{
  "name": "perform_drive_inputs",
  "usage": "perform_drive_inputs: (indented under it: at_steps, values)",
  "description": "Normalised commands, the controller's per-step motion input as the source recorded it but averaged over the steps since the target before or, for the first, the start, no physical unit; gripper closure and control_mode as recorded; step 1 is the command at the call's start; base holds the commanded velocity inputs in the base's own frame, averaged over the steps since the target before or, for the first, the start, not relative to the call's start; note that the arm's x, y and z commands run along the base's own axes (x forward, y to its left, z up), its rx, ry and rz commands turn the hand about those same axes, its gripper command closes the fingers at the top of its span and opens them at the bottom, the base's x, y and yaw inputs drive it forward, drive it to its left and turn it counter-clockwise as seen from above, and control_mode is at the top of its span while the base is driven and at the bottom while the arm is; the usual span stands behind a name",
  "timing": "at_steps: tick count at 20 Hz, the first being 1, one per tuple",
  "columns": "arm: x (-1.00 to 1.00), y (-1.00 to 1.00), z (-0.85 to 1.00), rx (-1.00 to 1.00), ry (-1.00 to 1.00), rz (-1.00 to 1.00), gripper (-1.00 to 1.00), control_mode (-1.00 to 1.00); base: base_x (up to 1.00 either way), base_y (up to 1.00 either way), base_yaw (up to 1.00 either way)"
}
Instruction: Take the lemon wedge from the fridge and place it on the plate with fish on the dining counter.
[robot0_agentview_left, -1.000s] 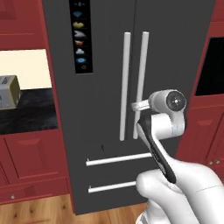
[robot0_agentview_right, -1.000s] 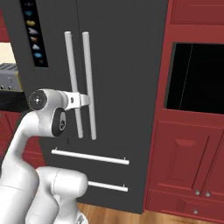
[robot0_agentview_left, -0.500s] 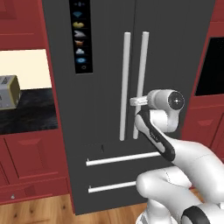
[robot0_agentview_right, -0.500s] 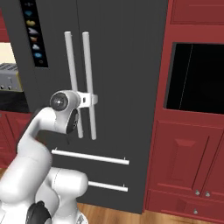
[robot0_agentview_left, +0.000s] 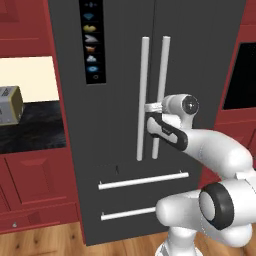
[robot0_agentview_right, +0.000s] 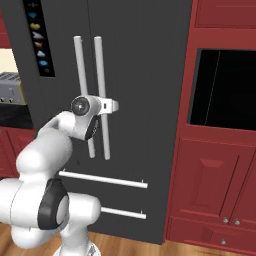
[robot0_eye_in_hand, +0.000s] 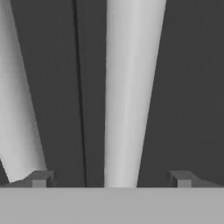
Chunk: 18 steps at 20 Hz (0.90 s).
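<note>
**Reaching for the fridge door handle**

Lining up my gripper (robot0_agentview_left: 150, 107) on the fridge (robot0_agentview_right: 140, 60): fingers spread, one tip (robot0_eye_in_hand: 41, 178) each side of the right-hand bar handle (robot0_eye_in_hand: 131, 87), nothing pinched yet. Bar runs straight ahead of the hand, centred between the tips; the other bar handle (robot0_eye_in_hand: 19, 100) sits just off to one side, beyond the door seam.

Handling, my guess: bar is rigid, smooth, prob. slippery, so close across it square and mid-length, approx. where I am now. Door likely heavy w/ a seal to break; expect a firm pull along an arc, not a straight tug.

Hard to tell: whether the tips reach past the bar or stop short of it. Doors are shut, so the lemon wedge and everything inside are hidden. Plate w/ fish and dining counter are somewhere outside these pics.
</note>
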Motion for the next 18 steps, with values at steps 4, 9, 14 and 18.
perform_drive_inputs:
  at_steps: [4, 9, 14, 18]
  values:
    - [0.67, -0.24, -0.08, 0.00, 0.00, 0.00, -1.00, -1.00, 0.00, 0.00, 0.00]
    - [0.69, -0.13, -0.10, 0.00, 0.00, 0.00, -1.00, -1.00, 0.00, 0.00, 0.00]
    - [0.29, 0.00, -0.02, 0.00, 0.00, -0.01, 1.00, -1.00, 0.00, 0.00, 0.00]
    - [-0.79, -0.10, 0.08, 0.01, -0.07, -0.14, 1.00, -1.00, 0.00, 0.00, 0.00]
